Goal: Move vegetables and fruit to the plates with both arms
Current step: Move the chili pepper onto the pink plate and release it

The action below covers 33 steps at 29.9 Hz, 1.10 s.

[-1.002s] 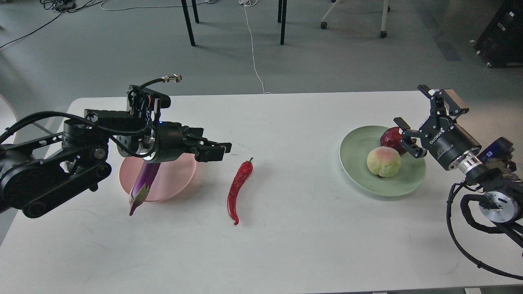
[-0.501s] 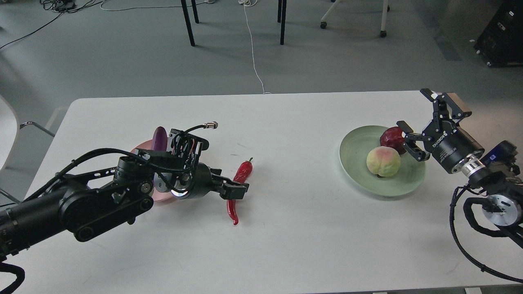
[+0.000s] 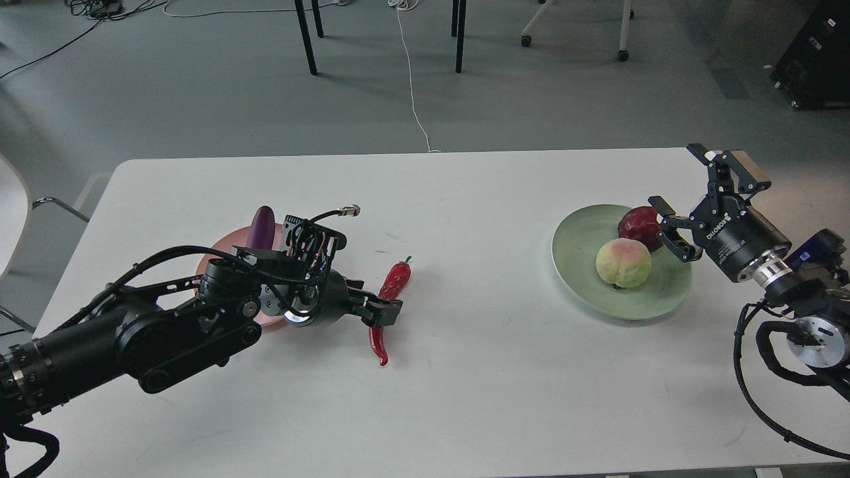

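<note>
1. The left arm has dropped from above the pink plate to low over the bench.
2. Its pincer now sits at the middle of the red chili pepper.
3. The eggplant still lies on the pink plate.
4. The right pincer has drawn back slightly from the pomegranate.

Purple eggplant on pink plate, red chili on table, peach, pomegranate on green plate
</note>
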Available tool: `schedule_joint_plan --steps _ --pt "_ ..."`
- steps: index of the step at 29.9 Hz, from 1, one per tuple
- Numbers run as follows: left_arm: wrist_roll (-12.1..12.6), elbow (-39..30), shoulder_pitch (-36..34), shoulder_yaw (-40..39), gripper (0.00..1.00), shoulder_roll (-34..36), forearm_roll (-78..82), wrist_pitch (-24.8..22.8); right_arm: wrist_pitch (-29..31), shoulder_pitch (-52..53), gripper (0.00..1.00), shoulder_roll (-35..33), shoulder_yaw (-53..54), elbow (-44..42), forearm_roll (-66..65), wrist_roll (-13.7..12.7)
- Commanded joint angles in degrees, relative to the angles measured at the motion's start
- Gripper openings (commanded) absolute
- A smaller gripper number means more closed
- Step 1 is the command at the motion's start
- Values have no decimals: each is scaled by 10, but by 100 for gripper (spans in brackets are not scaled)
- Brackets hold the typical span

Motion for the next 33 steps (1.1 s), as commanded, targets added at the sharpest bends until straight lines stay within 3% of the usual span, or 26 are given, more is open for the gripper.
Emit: schedule_joint_plan --steps 1,4,12,19,33 --pt "-2 3 4 0 45 0 0 0 0 0 99 0 0 0 0 0" --pt "-1 3 7 0 29 0 1 0 0 0 99 0 0 -1 0 0" --pt "-1 -7 6 -1 23 2 -1 0 0 0 99 0 0 0 0 0" --pt "3 -36 -10 -17 23 58 -7 0 0 0 99 0 0 -1 0 0" --pt "-7 -29 -17 -14 25 183 -59 0 0 -1 99 3 1 -1 -10 0"
